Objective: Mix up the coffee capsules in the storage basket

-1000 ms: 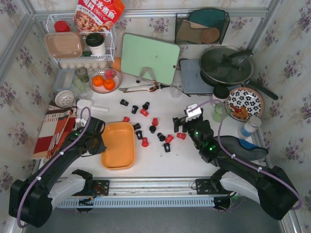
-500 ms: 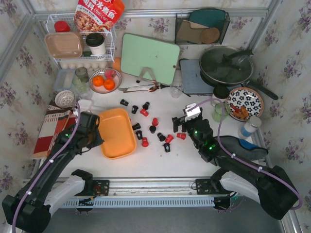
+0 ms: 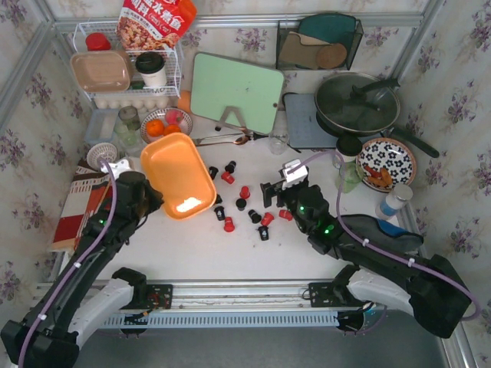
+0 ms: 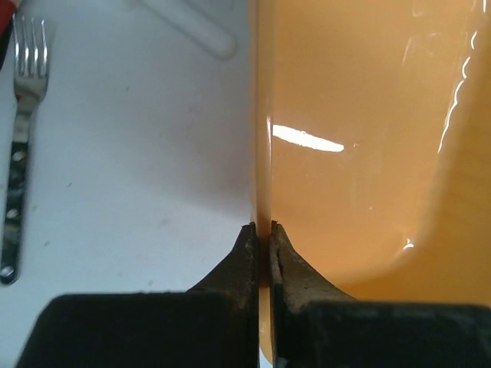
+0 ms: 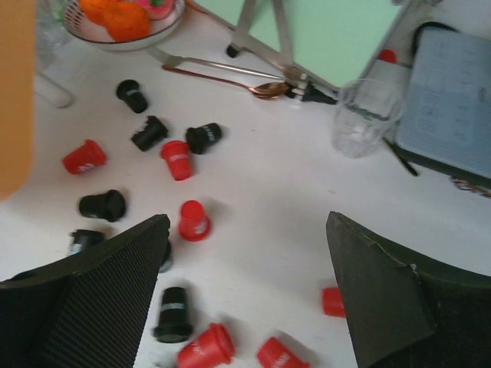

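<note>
The left hand [image 4: 267, 230] is pinched shut on the rim of the storage basket [image 4: 360, 153]. Its two black fingertips meet on either side of the thin orange edge. From above, this left hand [image 3: 146, 198] grips the storage basket [image 3: 178, 175] at its left long side. The basket is tipped steeply so that its shiny hollow faces up and to the right. Whether its lower edge touches the surface [image 3: 230, 257] cannot be told. A fork [image 4: 21, 153] lies on the white surface to the left of the grip in the wrist view.

The right hand [image 5: 247, 222] has its jaws spread wide and holds nothing, hanging above the scattered pods. From above, the right hand [image 3: 273, 192] sits just right of the cluster.

The coffee capsules [image 3: 245, 192] lie loose on the surface between the two hands, red and black mixed, most on their sides. In the right wrist view, a red capsule [image 5: 193, 220] stands just inside the left finger. A black capsule [image 5: 103, 205] and another red one [image 5: 177, 159] lie further out.

Beyond them are a copper spoon [image 5: 238, 80], a clear glass [image 5: 360, 119] and a bowl of oranges [image 5: 123, 19]. A pale green cutting board [image 3: 236, 92] stands propped behind.
</note>
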